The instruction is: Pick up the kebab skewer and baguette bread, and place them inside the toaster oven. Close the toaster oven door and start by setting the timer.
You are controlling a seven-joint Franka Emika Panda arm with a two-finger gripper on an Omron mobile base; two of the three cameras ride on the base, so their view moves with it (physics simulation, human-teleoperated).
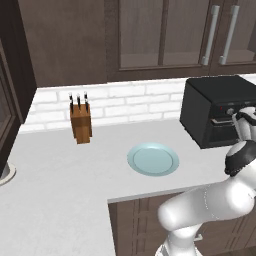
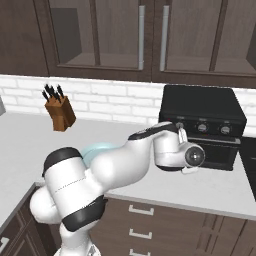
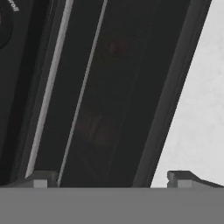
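Note:
The black toaster oven (image 1: pixel 212 107) (image 2: pixel 202 105) stands on the counter at the right, against the brick wall. Its toaster oven door (image 2: pixel 222 154) (image 3: pixel 109 87) is upright and shut, with the bar handle (image 3: pixel 46 100) running along it. Through the dark window I make out two dim reddish-brown shapes (image 3: pixel 114 47); I cannot tell which is the kebab skewer and which the baguette bread. My gripper (image 3: pixel 111 178) is open and empty, held close to the door face, its fingertips (image 3: pixel 41 179) set wide apart. The hand (image 2: pixel 185 152) sits just below the knobs (image 2: pixel 202 128).
An empty pale blue plate (image 1: pixel 152 159) (image 2: pixel 95 149) lies mid-counter. A wooden knife block (image 1: pixel 80 122) (image 2: pixel 60 114) stands by the back wall at the left. Dark wall cabinets (image 2: pixel 150 35) hang above. White counter (image 3: pixel 197 109) lies bare beside the oven.

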